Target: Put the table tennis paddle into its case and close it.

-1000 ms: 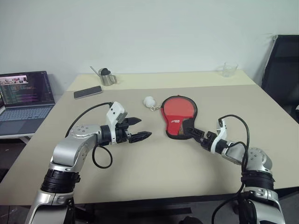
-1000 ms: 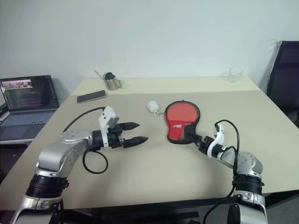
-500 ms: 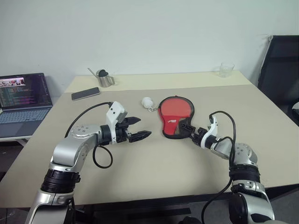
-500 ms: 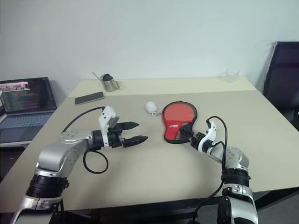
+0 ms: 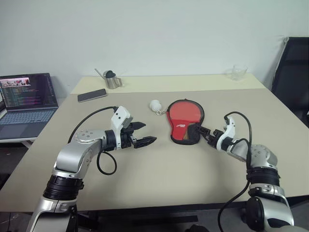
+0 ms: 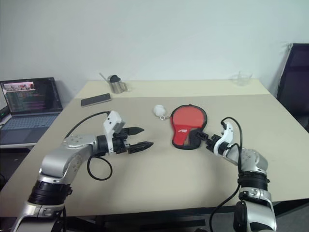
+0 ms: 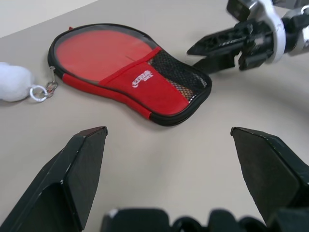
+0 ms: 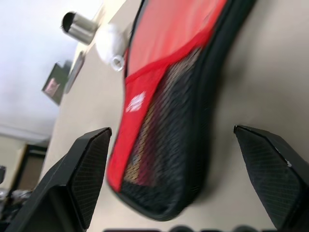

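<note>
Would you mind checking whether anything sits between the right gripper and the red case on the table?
Nothing visible does: the open right gripper is already at the narrow end of the case.

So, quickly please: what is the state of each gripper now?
Left gripper: open, holding nothing, above the table.
Right gripper: open, holding nothing, at the narrow end of the case.

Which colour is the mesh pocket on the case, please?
The mesh pocket on the red case is black; the left wrist view shows it best.
</note>
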You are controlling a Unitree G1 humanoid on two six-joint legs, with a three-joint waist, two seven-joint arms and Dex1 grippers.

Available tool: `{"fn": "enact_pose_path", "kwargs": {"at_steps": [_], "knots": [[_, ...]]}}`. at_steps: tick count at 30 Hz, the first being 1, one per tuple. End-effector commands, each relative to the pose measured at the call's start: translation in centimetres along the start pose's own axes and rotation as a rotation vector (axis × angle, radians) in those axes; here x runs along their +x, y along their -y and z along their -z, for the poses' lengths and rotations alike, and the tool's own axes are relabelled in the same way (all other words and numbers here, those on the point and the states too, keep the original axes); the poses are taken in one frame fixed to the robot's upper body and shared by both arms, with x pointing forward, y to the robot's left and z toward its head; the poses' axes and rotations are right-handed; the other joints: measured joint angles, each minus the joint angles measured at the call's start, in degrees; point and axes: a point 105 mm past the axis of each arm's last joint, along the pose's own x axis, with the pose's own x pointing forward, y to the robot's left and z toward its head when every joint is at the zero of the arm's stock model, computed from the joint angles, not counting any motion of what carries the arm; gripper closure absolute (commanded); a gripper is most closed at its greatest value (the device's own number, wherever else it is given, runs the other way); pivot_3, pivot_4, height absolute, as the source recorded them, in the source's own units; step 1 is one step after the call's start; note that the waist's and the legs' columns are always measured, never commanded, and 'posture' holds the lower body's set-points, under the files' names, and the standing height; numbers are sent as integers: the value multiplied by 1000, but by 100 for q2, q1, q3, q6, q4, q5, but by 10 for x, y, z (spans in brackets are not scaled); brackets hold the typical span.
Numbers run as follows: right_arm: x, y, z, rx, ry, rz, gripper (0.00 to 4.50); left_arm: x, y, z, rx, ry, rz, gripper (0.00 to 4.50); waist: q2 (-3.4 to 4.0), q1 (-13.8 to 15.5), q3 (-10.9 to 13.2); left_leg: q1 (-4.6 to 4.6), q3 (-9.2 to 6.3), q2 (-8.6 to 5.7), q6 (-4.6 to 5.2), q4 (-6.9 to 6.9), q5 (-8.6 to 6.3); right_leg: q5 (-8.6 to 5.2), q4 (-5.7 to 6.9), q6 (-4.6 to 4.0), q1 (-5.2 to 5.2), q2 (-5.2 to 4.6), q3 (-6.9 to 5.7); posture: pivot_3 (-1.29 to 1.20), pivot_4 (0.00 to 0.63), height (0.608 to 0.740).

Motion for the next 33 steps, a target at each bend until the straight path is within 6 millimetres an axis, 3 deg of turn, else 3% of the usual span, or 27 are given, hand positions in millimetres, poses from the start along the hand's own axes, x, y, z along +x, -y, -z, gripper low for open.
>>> {"fn": "enact_pose_path", "kwargs": {"at_steps": [1, 13, 17, 31, 33], "knots": [[-4, -2, -8, -3, 20, -20, 0, -3, -1, -9, 44, 25, -13, 25, 0, 0, 0, 0, 0, 0, 0, -2, 0, 0, -2, 0, 0, 0, 0, 0, 150, 740], [40, -34, 34, 32, -64, -104, 0, 1, 1, -10, 57, 28, -2, 25, 0, -48, 0, 4, 1, 6, -1, -5, 0, 0, -2, 0, 0, 4, 2, 0, 150, 740], [40, -41, 34, 37, -66, -128, 0, -3, 2, -9, 53, 23, -11, 25, 0, -54, 0, 3, 1, 6, -2, -5, -1, 0, -4, 0, 0, 4, 2, 0, 150, 740], [33, -39, 27, 54, -60, -135, 0, -2, 2, -7, 47, 20, -16, 25, 0, -45, 0, -1, -2, 6, -3, -8, -2, 0, -13, 0, -2, 4, 1, 0, 150, 740], [35, -41, 27, 60, -55, -141, 399, -1, 2, -8, 48, 21, -14, 0, 1, -46, 1, -1, -2, 6, -4, -9, -2, 0, -15, 0, -2, 5, 1, 0, 150, 740]]}}
